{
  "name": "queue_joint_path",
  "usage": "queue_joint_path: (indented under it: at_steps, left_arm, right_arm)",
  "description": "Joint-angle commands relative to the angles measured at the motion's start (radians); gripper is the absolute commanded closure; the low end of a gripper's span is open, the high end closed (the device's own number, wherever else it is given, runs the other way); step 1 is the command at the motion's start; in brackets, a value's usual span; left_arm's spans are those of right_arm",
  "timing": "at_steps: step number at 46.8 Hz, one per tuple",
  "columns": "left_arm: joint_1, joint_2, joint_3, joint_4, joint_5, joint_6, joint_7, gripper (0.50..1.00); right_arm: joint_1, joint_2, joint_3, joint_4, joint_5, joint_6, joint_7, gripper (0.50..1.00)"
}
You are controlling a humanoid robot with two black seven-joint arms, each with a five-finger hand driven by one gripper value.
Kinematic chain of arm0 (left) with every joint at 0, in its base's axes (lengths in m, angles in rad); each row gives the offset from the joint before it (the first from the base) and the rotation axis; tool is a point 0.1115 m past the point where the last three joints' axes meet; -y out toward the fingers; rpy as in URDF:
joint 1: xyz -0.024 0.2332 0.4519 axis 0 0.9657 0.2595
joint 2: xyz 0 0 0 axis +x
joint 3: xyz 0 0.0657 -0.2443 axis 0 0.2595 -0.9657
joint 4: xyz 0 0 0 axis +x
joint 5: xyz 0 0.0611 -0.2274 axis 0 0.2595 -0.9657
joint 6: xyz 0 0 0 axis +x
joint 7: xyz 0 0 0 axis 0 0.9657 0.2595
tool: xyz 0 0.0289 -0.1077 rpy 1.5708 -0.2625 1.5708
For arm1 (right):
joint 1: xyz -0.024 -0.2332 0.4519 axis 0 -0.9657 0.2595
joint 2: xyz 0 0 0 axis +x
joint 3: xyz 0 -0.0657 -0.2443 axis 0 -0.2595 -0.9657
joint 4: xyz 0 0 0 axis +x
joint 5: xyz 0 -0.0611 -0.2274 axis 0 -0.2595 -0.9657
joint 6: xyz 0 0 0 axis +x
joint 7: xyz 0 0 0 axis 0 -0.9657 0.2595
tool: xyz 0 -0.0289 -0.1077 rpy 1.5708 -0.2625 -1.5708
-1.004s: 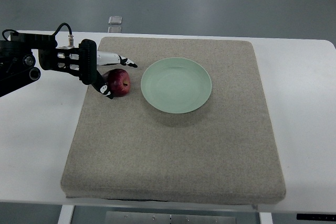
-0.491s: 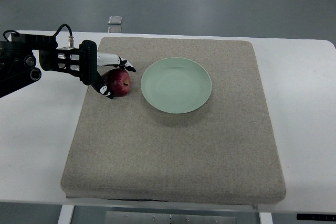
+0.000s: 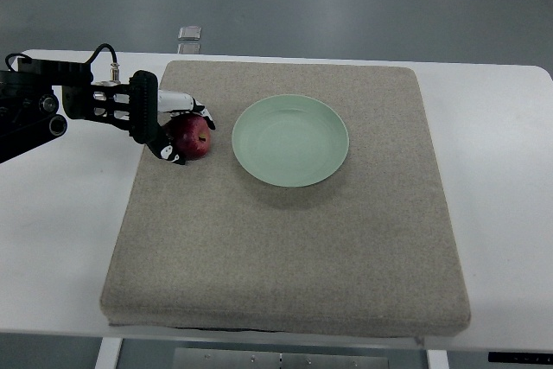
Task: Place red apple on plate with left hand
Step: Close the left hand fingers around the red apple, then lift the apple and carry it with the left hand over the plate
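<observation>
Top view. The left hand point(image 3: 177, 131) enters from the left edge of the frame and is closed around the red apple point(image 3: 192, 136), with white fingers point(image 3: 200, 113) curled over its upper side and a black-tipped digit under its lower left. The apple sits on the grey mat point(image 3: 285, 248) in the upper left of the frame, just beside the left rim of the pale green plate point(image 3: 290, 141) but apart from it; whether it has left the mat cannot be told. The mat lies on a white surface point(image 3: 60, 231). The right hand is not in view.

Step in hand: securing the grasp before the lift. To do it well, the hold should be firm on opposite sides of the fruit, the lift high enough to clear the plate rim, the travel short and rightward, and the release made low over the plate's centre so the apple does not roll off.
</observation>
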Motion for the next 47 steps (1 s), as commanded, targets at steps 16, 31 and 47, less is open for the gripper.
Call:
queue_joint_path:
  at_steps: [16,31,47]
  left_arm:
    - [-0.021,-0.003,-0.018,0.0,-0.002,0.014,0.0,1.0]
    - [-0.048,-0.094,-0.119,0.029,0.002,0.036,0.005,1.0]
    - [-0.061,-0.25,-0.12,0.133,0.004,0.046,0.006,1.0]
  right_arm:
    - [0.0,0.0,0.0,0.0,-0.001,0.001,0.0,0.568]
    - [0.0,0.0,0.0,0.0,0.0,0.001,0.0,0.568]
    - [0.0,0.0,0.0,0.0,0.0,0.001,0.0,0.568]
